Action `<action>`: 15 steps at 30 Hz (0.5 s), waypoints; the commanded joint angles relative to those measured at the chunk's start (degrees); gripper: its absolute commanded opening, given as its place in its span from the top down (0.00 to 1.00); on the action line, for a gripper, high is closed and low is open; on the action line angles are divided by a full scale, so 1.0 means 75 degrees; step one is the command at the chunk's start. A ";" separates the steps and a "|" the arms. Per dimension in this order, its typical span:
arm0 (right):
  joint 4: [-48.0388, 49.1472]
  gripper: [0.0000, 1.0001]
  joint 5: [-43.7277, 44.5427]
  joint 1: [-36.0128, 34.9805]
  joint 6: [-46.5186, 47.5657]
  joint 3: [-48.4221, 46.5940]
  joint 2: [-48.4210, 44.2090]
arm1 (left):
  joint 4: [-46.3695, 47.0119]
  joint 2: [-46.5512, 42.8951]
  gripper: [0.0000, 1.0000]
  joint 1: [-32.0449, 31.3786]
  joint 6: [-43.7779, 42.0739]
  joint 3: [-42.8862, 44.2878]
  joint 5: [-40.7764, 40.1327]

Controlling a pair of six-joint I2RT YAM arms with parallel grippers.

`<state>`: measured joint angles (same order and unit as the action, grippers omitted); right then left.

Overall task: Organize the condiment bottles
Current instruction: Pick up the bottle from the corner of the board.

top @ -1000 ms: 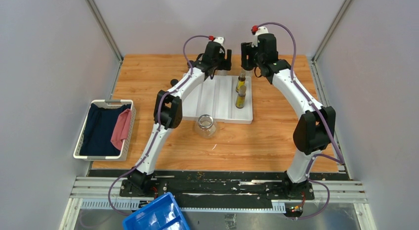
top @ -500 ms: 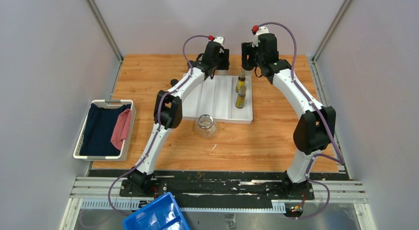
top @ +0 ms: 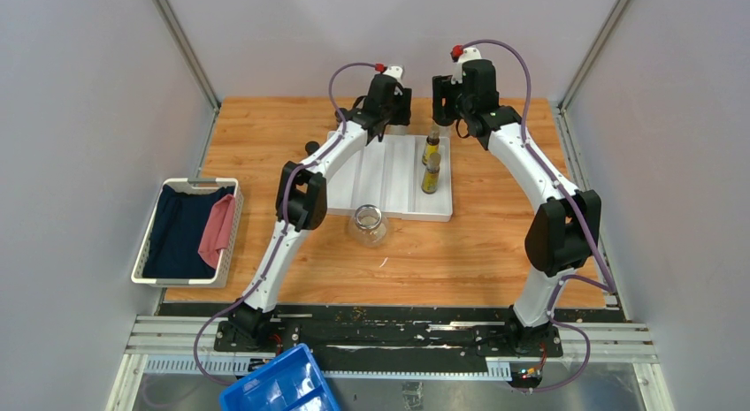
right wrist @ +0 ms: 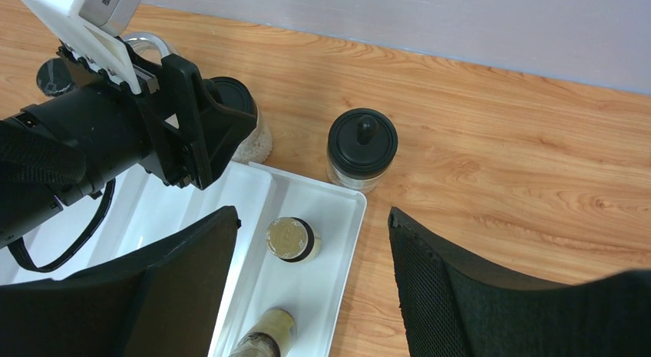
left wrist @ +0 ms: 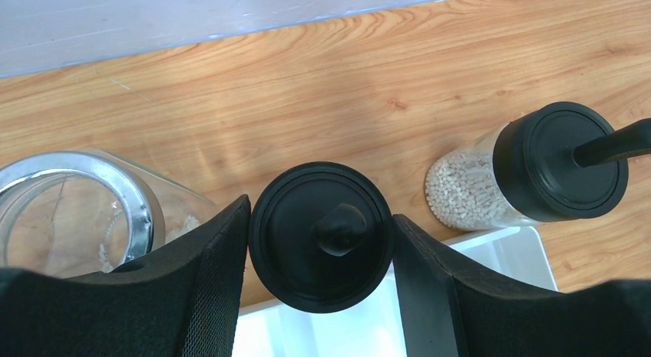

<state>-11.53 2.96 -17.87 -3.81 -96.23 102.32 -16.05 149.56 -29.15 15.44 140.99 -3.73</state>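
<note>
A wooden bench (top: 495, 243) carries a white divided tray (top: 380, 177). The left claw (left wrist: 321, 219) is clamped on the cap of a round black-capped bottle (left wrist: 292, 272) at the tray's far edge, between a clear glass jar (left wrist: 77, 203) and a second black-capped bottle (left wrist: 560, 161) holding white grains. The right claw (right wrist: 311, 215) hangs with jaws apart, empty, above two slim oil bottles (top: 431, 174) upright in the tray's rightmost compartment. A second glass jar (top: 368, 225) stands just in front of the tray.
</note>
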 commanded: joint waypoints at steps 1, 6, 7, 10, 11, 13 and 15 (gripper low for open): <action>0.0124 0.25 -0.0024 0.0119 -0.0092 0.0017 -0.0214 | 0.0194 -0.0218 1.00 -0.0144 -0.0360 -0.0072 -0.0272; 0.0198 0.25 -0.0020 0.0118 -0.0086 0.0040 -0.0227 | 0.0327 -0.0347 1.00 -0.0157 -0.0473 -0.0076 -0.0312; 0.0217 0.25 -0.0029 0.0123 -0.0078 0.0044 -0.0230 | 0.0351 -0.0372 1.00 -0.0154 -0.0495 -0.0069 -0.0312; 0.0236 0.25 -0.0042 0.0121 -0.0090 0.0046 -0.0226 | 0.0435 -0.0430 1.00 -0.0157 -0.0555 -0.0055 -0.0340; 0.0253 0.25 -0.0055 0.0121 -0.0098 0.0045 -0.0228 | 0.0452 -0.0450 1.00 -0.0155 -0.0564 -0.0052 -0.0346; 0.0248 0.25 -0.0058 0.0122 -0.0089 0.0036 -0.0215 | 0.0520 -0.0481 1.00 -0.0157 -0.0591 -0.0026 -0.0358; 0.0268 0.25 -0.0058 0.0127 -0.0085 0.0041 -0.0202 | 0.0602 -0.0516 1.00 -0.0157 -0.0606 -0.0025 -0.0390</action>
<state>-10.39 2.96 -17.87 -3.81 -96.20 102.28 -14.85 149.51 -29.78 12.27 140.75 -5.56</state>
